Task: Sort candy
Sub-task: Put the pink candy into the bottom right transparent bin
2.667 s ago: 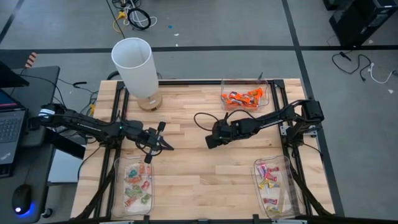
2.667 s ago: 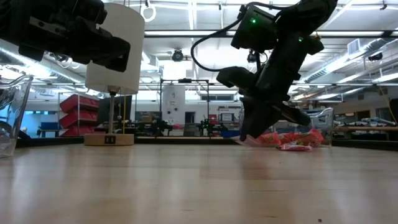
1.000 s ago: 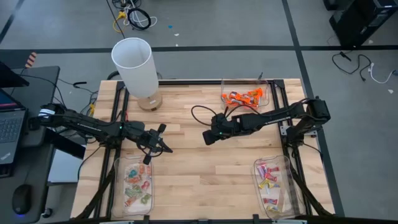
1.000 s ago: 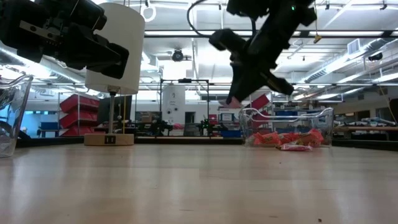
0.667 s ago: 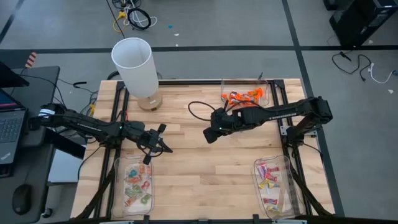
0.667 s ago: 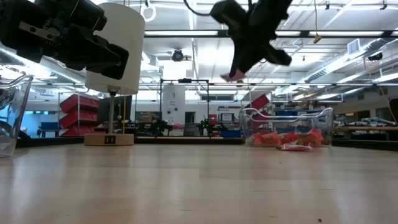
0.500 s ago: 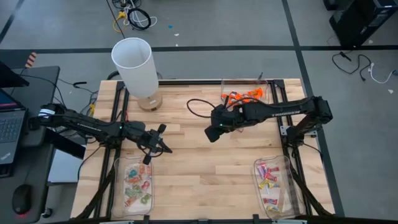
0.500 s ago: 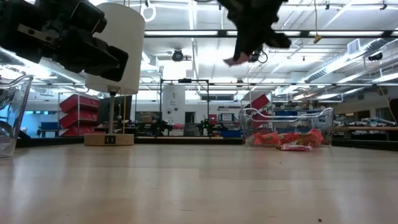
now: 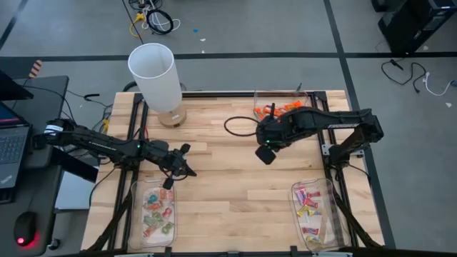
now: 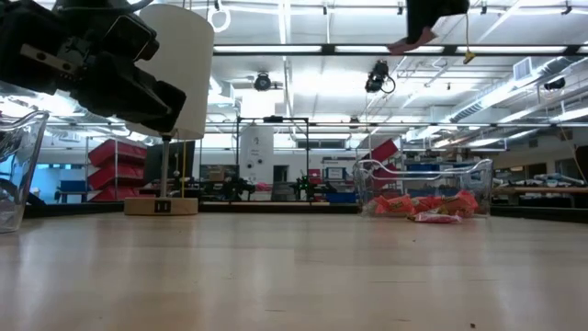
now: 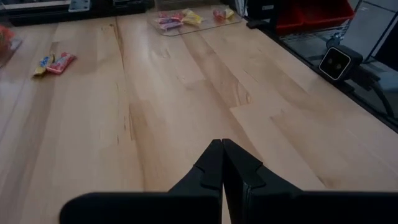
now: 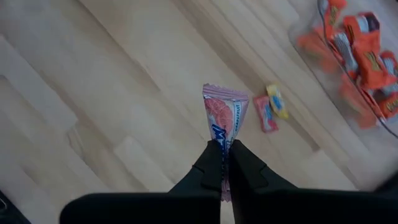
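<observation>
Pink crinkly sweet (image 12: 225, 119), flat wrapper w/ crimped end, pinched betw. closed jaws of right gripper (image 12: 225, 163), held high over bare wood table (image 9: 221, 193) near its middle. On the planks below: one pink and one yellow sweet (image 12: 272, 107) beside clear tray of orange sweets (image 12: 360, 53). Left gripper (image 11: 222, 163) shut, empty, low over table by green-sweets tray (image 9: 151, 213).
</observation>
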Controlling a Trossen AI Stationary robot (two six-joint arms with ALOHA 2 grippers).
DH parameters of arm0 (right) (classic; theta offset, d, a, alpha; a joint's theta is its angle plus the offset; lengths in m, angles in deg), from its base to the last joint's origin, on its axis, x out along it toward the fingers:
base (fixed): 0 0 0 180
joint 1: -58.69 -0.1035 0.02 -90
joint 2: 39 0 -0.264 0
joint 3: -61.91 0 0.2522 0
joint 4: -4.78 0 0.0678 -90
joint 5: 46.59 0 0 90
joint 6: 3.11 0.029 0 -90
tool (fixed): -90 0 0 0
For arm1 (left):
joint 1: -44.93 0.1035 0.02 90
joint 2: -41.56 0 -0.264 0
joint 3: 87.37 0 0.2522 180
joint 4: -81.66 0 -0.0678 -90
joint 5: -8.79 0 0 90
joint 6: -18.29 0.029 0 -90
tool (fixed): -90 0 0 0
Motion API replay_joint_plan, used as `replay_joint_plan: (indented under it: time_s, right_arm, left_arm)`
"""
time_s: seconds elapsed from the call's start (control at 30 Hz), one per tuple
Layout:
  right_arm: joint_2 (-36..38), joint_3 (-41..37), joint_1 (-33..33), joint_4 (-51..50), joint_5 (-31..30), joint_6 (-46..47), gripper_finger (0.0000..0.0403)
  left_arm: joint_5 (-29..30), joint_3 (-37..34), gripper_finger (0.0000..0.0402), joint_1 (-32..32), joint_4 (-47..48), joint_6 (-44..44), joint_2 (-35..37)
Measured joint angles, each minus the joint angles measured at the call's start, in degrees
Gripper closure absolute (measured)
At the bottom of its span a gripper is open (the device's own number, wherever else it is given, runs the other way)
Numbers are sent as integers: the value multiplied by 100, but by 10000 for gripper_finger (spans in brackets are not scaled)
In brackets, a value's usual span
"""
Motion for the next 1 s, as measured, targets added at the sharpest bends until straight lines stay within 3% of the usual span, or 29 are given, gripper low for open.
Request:
replay_joint_plan:
  time_s: [0.4, 0.6, 0.8, 1.0]
  right_arm:
    - [486, 0, -1049, -416, -302, 995, 396]
    - [722, -109, -1650, -418, -500, 1618, 396]
    - [1032, -749, -2120, -416, -507, 2033, 400]
    - [1555, -1617, -2611, -412, -294, 2812, 400]
  left_arm:
    - [11, 0, 397, 0, -49, -29, 1]
    - [64, 0, 397, 0, -856, -90, 0]
    - [163, 0, 397, 2, -2086, -86, 1]
    - [239, 0, 397, 2, -2400, -79, 2]
